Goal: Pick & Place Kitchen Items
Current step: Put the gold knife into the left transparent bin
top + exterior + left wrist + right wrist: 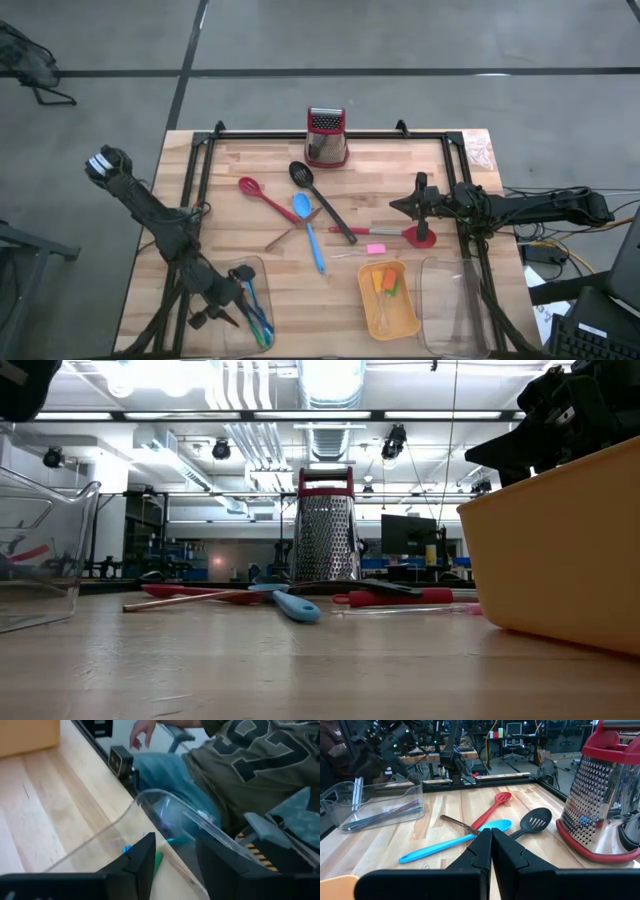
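My left gripper (230, 312) (175, 851) stands open over the clear tray (250, 300) near the table's front left. Thin blue, green and purple sticks (256, 310) lie in that tray, and its rim (165, 802) runs between my fingers. I cannot tell whether they touch it. A red slotted spoon (258, 194), a black slotted spoon (318, 198), a blue spoon (308, 228) and a brown stick (288, 236) lie crossed at mid-table. A red-handled tool (392, 233) and a pink piece (375, 248) lie to their right. My right gripper (396, 205) (491, 834) hovers shut above the red tool.
A metal grater (327, 137) with a red top stands at the far edge. An orange tray (388, 298) with small orange and green pieces sits front centre, next to a second clear tray (452, 305). A seated person (250, 765) is just beyond the table edge by my left gripper.
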`<state>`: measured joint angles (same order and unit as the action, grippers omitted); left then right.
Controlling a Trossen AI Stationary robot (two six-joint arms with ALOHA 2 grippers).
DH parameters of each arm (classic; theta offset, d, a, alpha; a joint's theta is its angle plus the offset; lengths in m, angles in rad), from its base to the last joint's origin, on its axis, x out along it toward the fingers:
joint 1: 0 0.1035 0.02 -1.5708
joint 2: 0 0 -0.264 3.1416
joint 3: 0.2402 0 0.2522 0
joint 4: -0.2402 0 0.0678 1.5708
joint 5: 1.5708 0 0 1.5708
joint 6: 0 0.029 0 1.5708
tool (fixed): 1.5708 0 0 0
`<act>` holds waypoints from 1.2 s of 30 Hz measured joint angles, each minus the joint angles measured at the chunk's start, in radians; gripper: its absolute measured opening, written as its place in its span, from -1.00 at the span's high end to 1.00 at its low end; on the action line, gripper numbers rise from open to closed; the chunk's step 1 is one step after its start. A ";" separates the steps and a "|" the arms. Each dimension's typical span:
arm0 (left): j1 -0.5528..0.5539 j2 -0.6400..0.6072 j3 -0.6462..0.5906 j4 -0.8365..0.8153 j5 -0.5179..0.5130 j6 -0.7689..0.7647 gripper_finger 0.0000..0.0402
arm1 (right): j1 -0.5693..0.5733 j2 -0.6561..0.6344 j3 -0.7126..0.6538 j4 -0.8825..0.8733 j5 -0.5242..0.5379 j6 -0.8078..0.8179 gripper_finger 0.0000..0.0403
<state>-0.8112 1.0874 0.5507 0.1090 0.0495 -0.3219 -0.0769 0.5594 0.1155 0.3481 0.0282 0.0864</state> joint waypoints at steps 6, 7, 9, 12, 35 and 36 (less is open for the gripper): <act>0.000 0.000 0.000 0.010 -0.107 0.085 0.28 | 0.000 0.000 0.000 0.000 0.000 0.000 0.96; 0.000 0.000 0.000 0.017 -0.142 0.102 0.28 | 0.000 0.000 0.000 0.000 0.000 0.000 0.96; 0.000 0.000 0.000 0.030 -0.224 0.121 0.28 | 0.000 0.000 0.000 0.000 0.000 0.000 0.96; 0.000 0.000 0.000 0.059 -0.328 0.109 0.28 | 0.000 0.000 0.000 0.000 0.000 0.000 0.96; 0.005 0.025 -0.001 0.232 -0.818 0.063 0.29 | 0.000 0.000 0.000 0.000 0.000 0.000 0.96; 0.005 0.025 -0.001 0.231 -0.818 0.063 0.29 | 0.000 0.000 0.000 0.000 0.000 0.000 0.96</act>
<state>-0.8059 1.1122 0.5499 0.3404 -0.7685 -0.2584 -0.0769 0.5594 0.1158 0.3485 0.0283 0.0864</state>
